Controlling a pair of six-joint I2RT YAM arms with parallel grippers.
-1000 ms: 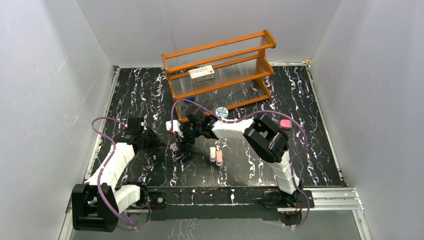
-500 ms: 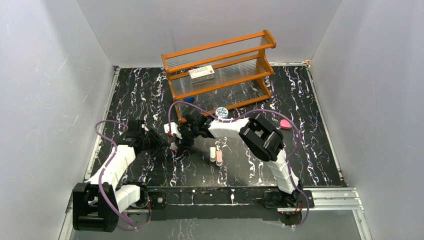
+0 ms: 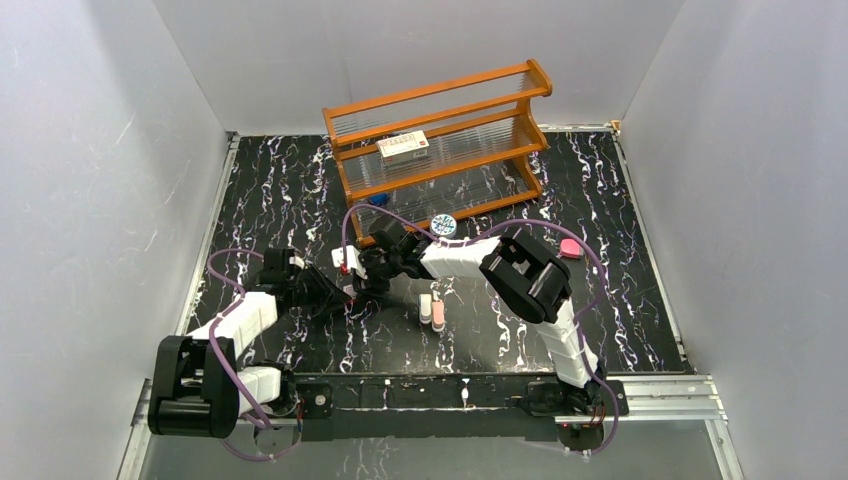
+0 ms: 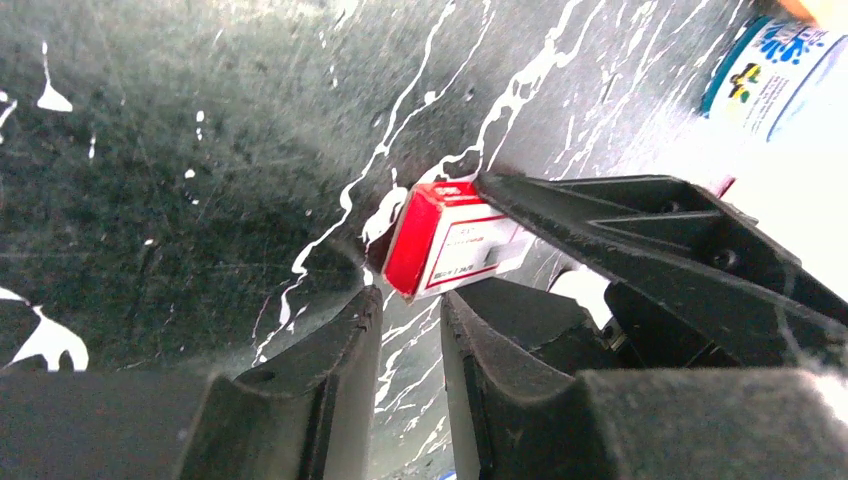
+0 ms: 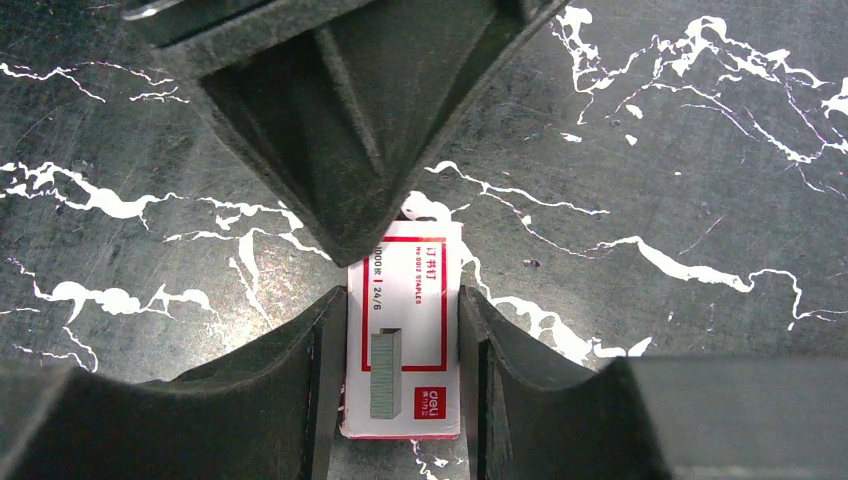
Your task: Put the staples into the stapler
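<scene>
right hand [image 5: 402, 300] clamps the small red-and-white box [image 5: 408, 345], left hand [image 4: 410, 305] barely ajar and empty beside it

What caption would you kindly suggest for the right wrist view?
Right gripper gripping the small red-and-white staple box by its long sides.

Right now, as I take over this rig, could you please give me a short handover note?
Right gripper: shut on the small red-and-white staple box, gripping its long sides.
Left gripper: open by a narrow gap, empty, fingertips just short of the box's red end.
White mini stapler: on the table, to the right of both grippers and beside the peach mini stapler; nothing touches it.
Done: box grasped. No loose staples are visible.
Left: get the staples out of the box, open the white stapler, load them.
</scene>
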